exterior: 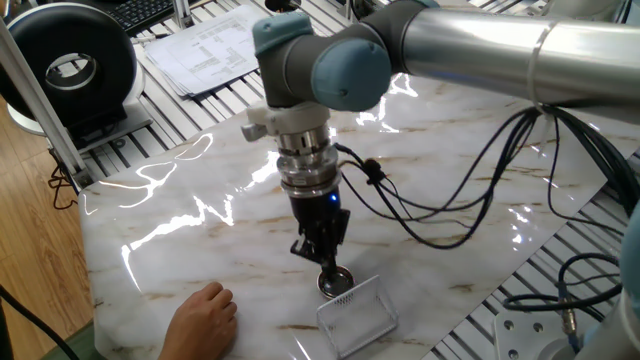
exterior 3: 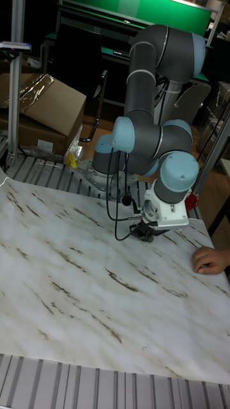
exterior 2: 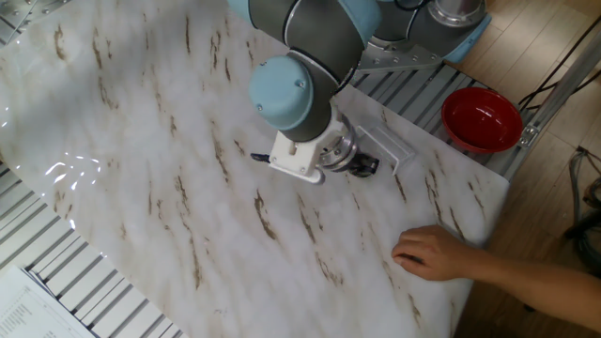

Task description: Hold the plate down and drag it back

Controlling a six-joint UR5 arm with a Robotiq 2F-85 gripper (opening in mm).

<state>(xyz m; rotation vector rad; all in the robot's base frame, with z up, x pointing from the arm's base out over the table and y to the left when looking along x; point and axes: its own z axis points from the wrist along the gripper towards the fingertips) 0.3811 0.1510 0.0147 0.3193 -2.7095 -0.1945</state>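
The plate [exterior: 336,285], a small shiny silver disc, lies on the marble table [exterior: 200,200] just beyond the far-left edge of a clear plastic tray [exterior: 359,314]. My gripper [exterior: 328,268] points down at a slant with its fingers together, and their tips rest on top of the plate. In the other fixed view the gripper [exterior 2: 365,166] sits beside the tray [exterior 2: 387,145] and hides the plate. The tall fixed view shows the gripper [exterior 3: 146,234] low over the table, with no plate to be made out.
A person's hand [exterior: 204,316] rests on the marble near the front edge, close to the gripper. A red bowl [exterior 2: 482,119] stands off the table's corner. Cables [exterior: 450,215] trail from the wrist. Papers [exterior: 205,45] and a black reel [exterior: 70,70] lie beyond the far side.
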